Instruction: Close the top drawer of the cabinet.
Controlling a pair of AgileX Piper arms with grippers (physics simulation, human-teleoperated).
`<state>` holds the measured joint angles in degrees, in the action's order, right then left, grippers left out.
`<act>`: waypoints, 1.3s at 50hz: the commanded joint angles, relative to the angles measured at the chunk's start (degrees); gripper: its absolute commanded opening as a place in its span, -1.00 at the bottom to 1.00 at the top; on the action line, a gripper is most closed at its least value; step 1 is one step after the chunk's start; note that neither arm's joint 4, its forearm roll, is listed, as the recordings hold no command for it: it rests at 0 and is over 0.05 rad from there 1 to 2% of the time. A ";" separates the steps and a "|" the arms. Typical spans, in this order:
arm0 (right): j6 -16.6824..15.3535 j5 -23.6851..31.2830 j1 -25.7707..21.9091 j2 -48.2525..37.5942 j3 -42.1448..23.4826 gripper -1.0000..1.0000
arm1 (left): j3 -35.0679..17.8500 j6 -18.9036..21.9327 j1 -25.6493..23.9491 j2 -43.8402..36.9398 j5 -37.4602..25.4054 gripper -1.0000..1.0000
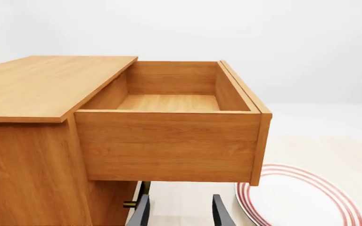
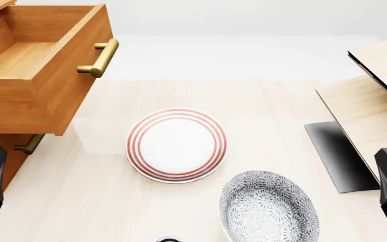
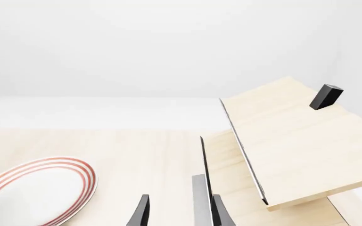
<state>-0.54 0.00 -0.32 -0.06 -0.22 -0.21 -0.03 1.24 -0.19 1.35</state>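
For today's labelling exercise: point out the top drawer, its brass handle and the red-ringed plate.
top drawer (image 2: 22,55), front view, inner floor.
brass handle (image 2: 105,57), front view, bar's middle.
red-ringed plate (image 2: 176,145), front view, white centre.

Illumination is bright, even and diffuse in all three views, with sharp focus and no blur, glare or edge distortion; soft shadows appear only beneath the top drawer at left and the pale furniture at right.
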 commanded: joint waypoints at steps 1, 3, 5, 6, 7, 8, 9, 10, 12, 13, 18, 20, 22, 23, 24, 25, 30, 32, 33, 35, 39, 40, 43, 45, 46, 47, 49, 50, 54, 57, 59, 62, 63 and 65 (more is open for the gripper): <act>-0.08 -0.36 -0.07 -0.41 -0.04 1.00 | 0.03 0.10 -1.14 -0.21 -1.30 1.00; 0.53 -0.18 0.14 -0.48 -0.08 1.00 | -0.01 0.02 -1.22 -0.19 -1.32 1.00; 0.56 -0.15 0.14 -0.49 -0.11 1.00 | -0.03 0.08 -1.29 -0.05 -1.41 1.00; 0.64 -0.14 0.15 -0.51 -0.12 1.00 | -0.03 0.03 -1.25 -0.06 -1.43 1.00; 0.64 -0.14 0.15 -0.51 -0.12 1.00 | -0.04 0.05 -1.17 -0.10 -1.41 1.00; 0.56 -0.09 0.15 -0.47 -0.16 1.00 | -0.04 0.06 -1.14 -0.11 -1.39 1.00; 0.56 -0.06 0.15 -0.46 -0.18 1.00 | -0.03 0.40 -1.18 -0.09 -1.36 1.00; 0.63 -0.05 0.16 -0.48 -0.18 1.00 | -0.04 0.62 -1.18 -0.04 -1.30 1.00; 0.61 -0.03 0.17 -0.47 -0.21 1.00 | -0.03 0.96 -0.86 -0.03 -1.16 1.00; 0.59 -0.03 0.17 -0.47 -0.21 1.00 | -0.03 1.15 -0.66 -0.03 -1.10 1.00; 0.63 -0.11 0.19 -0.57 -0.22 1.00 | -0.07 2.97 0.60 0.15 -0.68 1.00; 0.63 -0.12 0.19 -0.58 -0.22 1.00 | -0.21 3.30 0.87 0.16 -0.56 1.00; 0.63 -0.09 0.20 -0.55 -0.22 1.00 | -0.39 3.97 0.91 0.17 -0.44 1.00; 0.63 -0.07 0.20 -0.52 -0.22 1.00 | -0.46 4.05 1.02 0.17 -0.43 1.00; 0.62 -0.07 0.20 -0.52 -0.22 1.00 | -0.48 4.20 1.07 0.17 -0.37 1.00; 0.62 -0.07 0.20 -0.52 -0.22 1.00 | -0.46 4.39 1.15 0.17 -0.31 1.00; 0.63 0.06 0.22 -0.37 -0.20 1.00 | -0.71 5.00 0.53 0.18 -1.10 1.00; 0.63 0.07 0.23 -0.36 -0.20 1.00 | -0.74 5.08 0.45 0.18 -1.18 1.00; 0.63 0.08 0.23 -0.34 -0.20 1.00 | -0.93 5.05 0.33 0.17 -1.60 1.00; 0.63 0.09 0.23 -0.33 -0.20 1.00 | -1.27 5.24 0.17 0.13 -2.04 1.00; 0.63 0.12 0.24 -0.30 -0.20 1.00 | -2.62 5.09 -0.68 0.10 -4.02 1.00; 0.63 0.13 0.24 -0.30 -0.20 1.00 | -3.10 5.01 -0.98 0.09 -4.41 1.00; 0.63 0.16 0.25 -0.28 -0.21 1.00 | -5.33 6.20 -2.77 0.08 -5.62 1.00; 0.63 0.18 0.25 -0.26 -0.21 1.00 | -6.60 6.67 -4.20 0.03 -6.19 1.00; 0.63 0.18 0.25 -0.26 -0.21 1.00 | -7.03 7.08 -4.73 0.00 -6.41 1.00; 0.63 0.20 0.25 -0.25 -0.22 1.00 | -7.91 7.37 -5.38 -0.09 -6.89 1.00; 0.62 0.22 0.26 -0.24 -0.23 1.00 | -9.14 7.08 -6.25 -0.78 -7.62 1.00; 0.63 0.23 0.26 -0.23 -0.23 1.00 | -9.60 6.98 -6.45 -1.06 -7.73 1.00; 0.62 0.26 0.26 -0.22 -0.25 1.00 | -11.70 6.69 -8.12 -2.65 -7.42 1.00; 0.63 0.28 0.27 -0.20 -0.26 1.00 | -12.70 6.83 -9.16 -4.24 -6.48 1.00; 0.63 0.28 0.27 -0.20 -0.26 1.00 | -12.92 6.84 -9.75 -5.01 -5.79 1.00; 0.63 0.27 0.28 -0.21 -0.26 1.00 | -13.31 6.90 -10.39 -6.59 -4.41 1.00; 0.63 0.27 0.29 -0.22 -0.26 1.00 | -13.60 7.26 -11.18 -7.87 -3.24 1.00; 0.63 0.26 0.29 -0.22 -0.26 1.00 | -14.12 7.52 -11.82 -9.12 -2.26 1.00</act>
<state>0.09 0.24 -0.04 -0.30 -0.46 -11.44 6.74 -7.20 -4.78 -3.56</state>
